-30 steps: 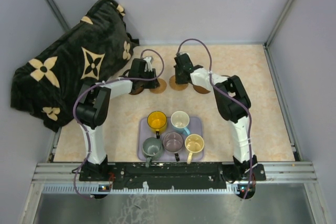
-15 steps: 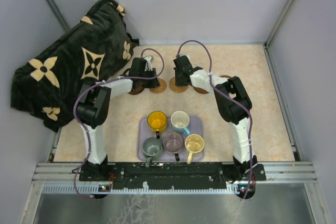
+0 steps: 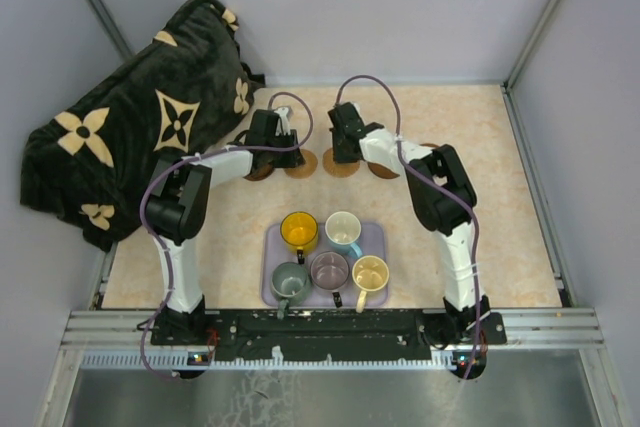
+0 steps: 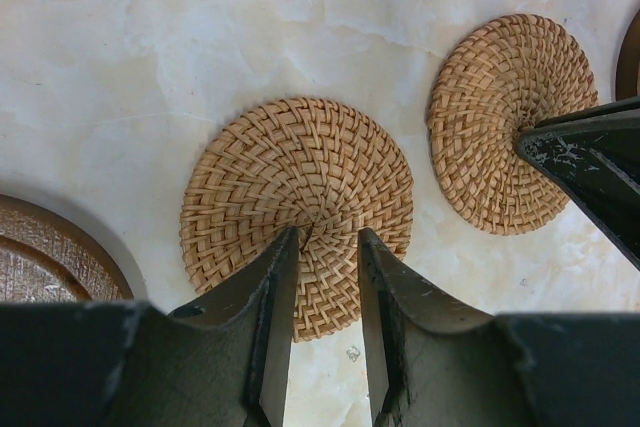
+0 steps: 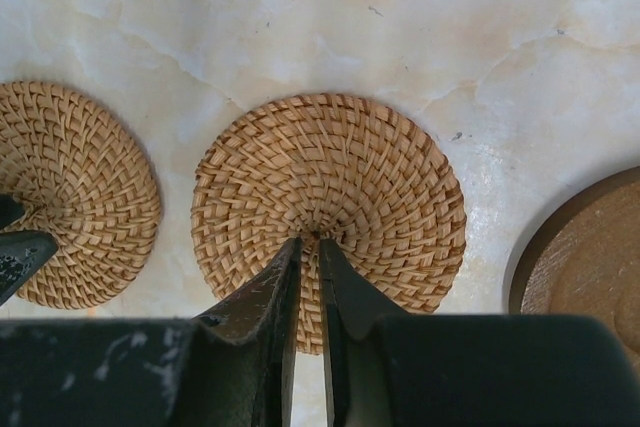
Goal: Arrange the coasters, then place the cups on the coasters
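Two woven tan coasters lie side by side at the back of the table. My left gripper (image 4: 328,232) points down at the centre of the left coaster (image 4: 297,202), its jaws slightly open with nothing between them. My right gripper (image 5: 310,240) rests over the centre of the right coaster (image 5: 330,202), its jaws almost together and holding nothing. Darker wooden coasters (image 4: 40,257) (image 5: 590,257) flank the woven pair. From above, the left gripper (image 3: 290,154) and right gripper (image 3: 343,152) stand close together. The yellow (image 3: 299,231), light blue (image 3: 343,228), grey-green (image 3: 291,280), mauve (image 3: 329,270) and cream (image 3: 370,273) cups stand on the lavender tray (image 3: 376,238).
A dark blanket with tan flower shapes (image 3: 140,127) is heaped at the back left, close to the left arm. Grey walls enclose the table on three sides. The tray sits near the front edge between the two arm bases.
The right wrist has drifted slightly to the left. The left arm, the coasters and the cups look unmoved.
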Controlling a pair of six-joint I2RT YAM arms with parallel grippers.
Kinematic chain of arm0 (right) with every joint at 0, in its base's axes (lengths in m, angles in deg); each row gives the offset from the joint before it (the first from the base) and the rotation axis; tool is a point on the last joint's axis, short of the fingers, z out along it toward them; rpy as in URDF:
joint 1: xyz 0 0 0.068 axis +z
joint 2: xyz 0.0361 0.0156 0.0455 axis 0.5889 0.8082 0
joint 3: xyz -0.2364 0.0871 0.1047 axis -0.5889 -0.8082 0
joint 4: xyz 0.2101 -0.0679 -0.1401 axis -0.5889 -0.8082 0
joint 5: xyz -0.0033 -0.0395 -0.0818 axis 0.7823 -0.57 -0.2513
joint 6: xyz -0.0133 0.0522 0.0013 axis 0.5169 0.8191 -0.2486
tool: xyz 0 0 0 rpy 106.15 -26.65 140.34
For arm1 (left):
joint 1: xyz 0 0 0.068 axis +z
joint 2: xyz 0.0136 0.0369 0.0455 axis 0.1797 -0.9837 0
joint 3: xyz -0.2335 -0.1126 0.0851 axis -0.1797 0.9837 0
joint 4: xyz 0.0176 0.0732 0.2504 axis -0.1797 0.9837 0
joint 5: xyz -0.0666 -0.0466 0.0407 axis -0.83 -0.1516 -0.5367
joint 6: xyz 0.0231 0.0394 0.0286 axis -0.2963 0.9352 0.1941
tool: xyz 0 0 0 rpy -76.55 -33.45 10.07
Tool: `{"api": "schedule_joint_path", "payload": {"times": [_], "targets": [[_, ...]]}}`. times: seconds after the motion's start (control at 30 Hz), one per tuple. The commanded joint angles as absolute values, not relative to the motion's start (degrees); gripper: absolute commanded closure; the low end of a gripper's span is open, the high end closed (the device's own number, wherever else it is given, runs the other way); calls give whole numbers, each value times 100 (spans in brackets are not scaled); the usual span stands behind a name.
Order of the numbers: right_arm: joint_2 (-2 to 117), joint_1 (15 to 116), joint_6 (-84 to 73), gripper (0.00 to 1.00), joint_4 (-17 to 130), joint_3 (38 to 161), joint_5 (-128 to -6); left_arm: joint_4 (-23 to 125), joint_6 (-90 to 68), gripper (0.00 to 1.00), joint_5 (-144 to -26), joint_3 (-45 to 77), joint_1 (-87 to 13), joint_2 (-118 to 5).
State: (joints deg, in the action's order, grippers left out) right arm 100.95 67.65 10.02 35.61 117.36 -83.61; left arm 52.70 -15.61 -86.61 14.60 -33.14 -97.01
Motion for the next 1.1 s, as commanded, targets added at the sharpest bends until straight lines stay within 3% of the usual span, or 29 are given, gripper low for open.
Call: {"api": "schedule_joint_path", "payload": {"times": [0.0,0.43,0.77,1.07], "targets": [[10232,6824,887,85,3331,12071,-8472,5629,-1402,63,-8573,1434,-3339,-9779],[10082,6831,712,85,3209,12886,-8547,5306,-1092,62,-8381,1057,-3330,-9345],[9083,6832,736,84,3331,11961,-8878,5134,-1181,62,-8651,821,-3332,-9379],[7939,6773,901,84,3466,10651,-9606,4905,-1120,62,-8532,1735,-3345,-8355]]}}
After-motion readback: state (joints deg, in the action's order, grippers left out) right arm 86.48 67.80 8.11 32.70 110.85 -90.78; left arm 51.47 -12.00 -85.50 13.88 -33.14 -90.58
